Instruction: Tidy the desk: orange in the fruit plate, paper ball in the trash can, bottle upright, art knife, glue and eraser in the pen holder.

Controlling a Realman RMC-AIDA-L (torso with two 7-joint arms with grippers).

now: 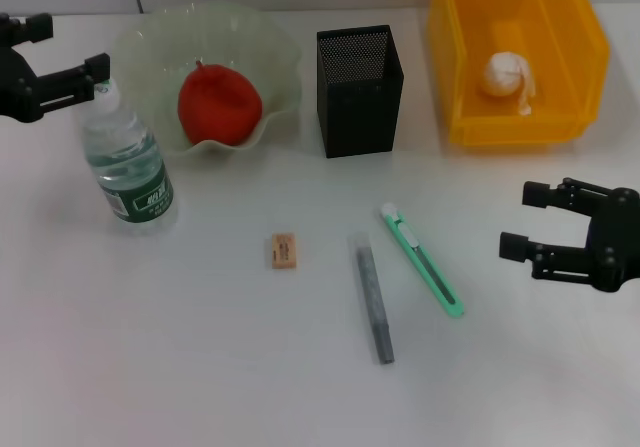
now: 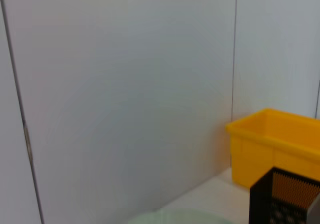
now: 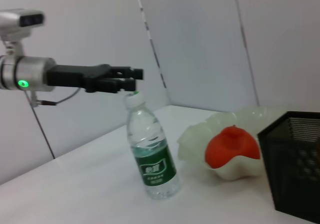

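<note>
The water bottle [image 1: 128,162] stands upright at the left; it also shows in the right wrist view [image 3: 150,154]. My left gripper [image 1: 68,49] is open just above and beside its cap, holding nothing; the right wrist view shows it too [image 3: 125,79]. The orange [image 1: 220,105] lies in the pale green fruit plate [image 1: 150,42]. The paper ball [image 1: 508,75] lies in the yellow bin [image 1: 590,67]. The eraser [image 1: 283,250], grey glue stick [image 1: 373,297] and green art knife [image 1: 422,259] lie on the table in front of the black mesh pen holder [image 1: 360,89]. My right gripper [image 1: 525,221] is open and empty, right of the knife.
The left wrist view shows the wall, the yellow bin [image 2: 275,144], a corner of the pen holder [image 2: 285,196] and the plate's rim [image 2: 175,218]. The white table [image 1: 200,367] runs to the front edge.
</note>
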